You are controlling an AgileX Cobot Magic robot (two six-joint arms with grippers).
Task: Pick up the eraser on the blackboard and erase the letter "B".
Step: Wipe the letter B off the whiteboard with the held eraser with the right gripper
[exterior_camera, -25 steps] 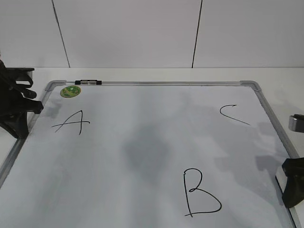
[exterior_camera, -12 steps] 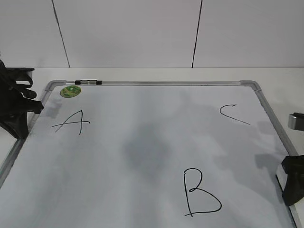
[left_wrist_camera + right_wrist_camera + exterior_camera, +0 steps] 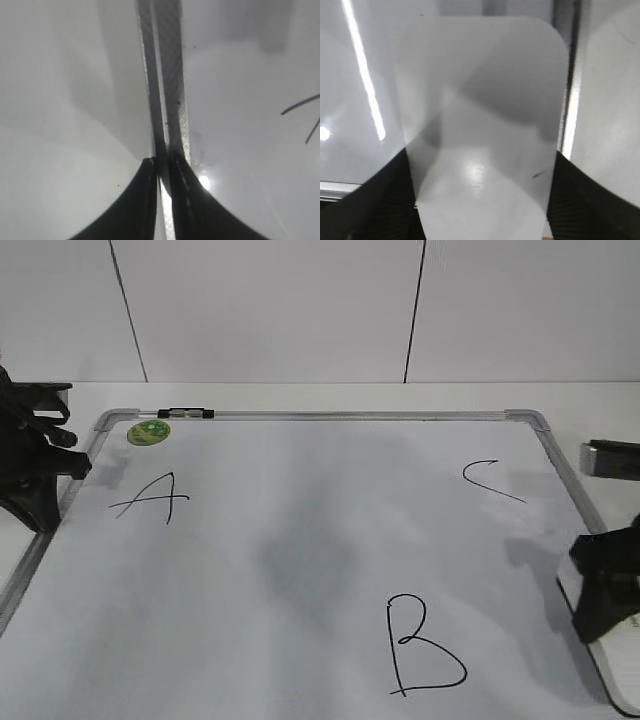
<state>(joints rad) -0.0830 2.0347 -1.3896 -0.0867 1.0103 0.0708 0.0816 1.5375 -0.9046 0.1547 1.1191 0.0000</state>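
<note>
The table (image 3: 300, 395) was white and carried the blackboard (image 3: 300, 470), really a big white board in a grey metal frame, lying flat and filling most of the scene. Over on the left edge the left gripper (image 3: 161, 200) sat low above the frame rail, its dark fingers (image 3: 142, 200) drawn together with only a thin slit between them and nothing held! On the right edge the right gripper (image 3: 605, 585) stood down at the board's rim, and from its wrist the eraser (image 3: 482, 125) filled the view, a smooth white rounded block wedged between the two black fingers (image 3: 580, 195), pinched on both sides. The letter "B" (image 3: 420, 645) was there in black marker near the front of the board, whole, left of that right gripper and apart from it. An "A" (image 3: 152, 498) sat toward the left, a "C" (image 3: 490, 480) toward the right, and a little green sticker (image 3: 148, 431) lay by the far left corner.
</note>
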